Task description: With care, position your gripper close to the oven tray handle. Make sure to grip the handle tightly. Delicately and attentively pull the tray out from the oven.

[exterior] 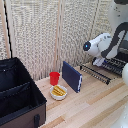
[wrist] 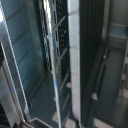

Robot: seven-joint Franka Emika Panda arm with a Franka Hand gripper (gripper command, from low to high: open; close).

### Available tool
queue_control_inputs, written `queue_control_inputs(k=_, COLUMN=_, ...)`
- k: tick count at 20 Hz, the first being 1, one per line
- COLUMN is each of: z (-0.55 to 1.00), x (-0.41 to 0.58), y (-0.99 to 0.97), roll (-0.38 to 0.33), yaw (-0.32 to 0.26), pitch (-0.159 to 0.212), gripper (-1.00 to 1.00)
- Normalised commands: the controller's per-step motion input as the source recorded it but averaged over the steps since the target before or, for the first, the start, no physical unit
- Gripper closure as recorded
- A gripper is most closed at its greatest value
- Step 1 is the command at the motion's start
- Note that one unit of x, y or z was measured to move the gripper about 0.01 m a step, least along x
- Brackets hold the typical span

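Background is a beige slatted screen, and everything is sitting on a light wooden counter (exterior: 80,107). In the exterior view the white arm (exterior: 102,44) is reaching down on the exterior view's right toward the oven (exterior: 118,61), which is mostly getting cut off by the frame edge. Something is sticking out of the oven front over the counter, with the handle (exterior: 93,75) running along its outer edge, but I can't tell whether it's the open door or the tray partly drawn out. The gripper (exterior: 98,62) is hanging just above it, but I can't tell whether the fingers are spread or pinching anything; too small and dark.

Other stuff: a dark blue slab (exterior: 72,76) is standing upright just beside the end of that, so that's the thing I'd be watching if the tray gets pulled. A red cup (exterior: 54,78) and a bowl (exterior: 59,92) with something yellow are sitting near it, and a big black open case (exterior: 19,95) is filling the exterior view's left, well apart.

The wrist view is showing blurry rack bars (wrist: 59,40) and metal edges up close; fingers aren't showing clearly there either.
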Motion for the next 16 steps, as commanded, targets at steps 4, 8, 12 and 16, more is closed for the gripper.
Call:
queue_control_inputs(k=4, z=-0.02, x=0.001, y=-0.17, roll=0.01, yaw=-0.008, pitch=-0.001, gripper=1.0)
queue_control_inputs(k=8, z=0.0, x=0.0, y=-0.14, roll=0.0, yaw=-0.006, pitch=-0.001, gripper=1.0)
queue_control_inputs(k=12, z=0.0, x=0.0, y=-0.08, roll=-0.006, yaw=0.0, pitch=0.0, gripper=1.0)
queue_control_inputs(k=16, z=0.0, x=-0.039, y=-0.18, roll=0.0, yaw=0.015, pitch=0.003, gripper=1.0)
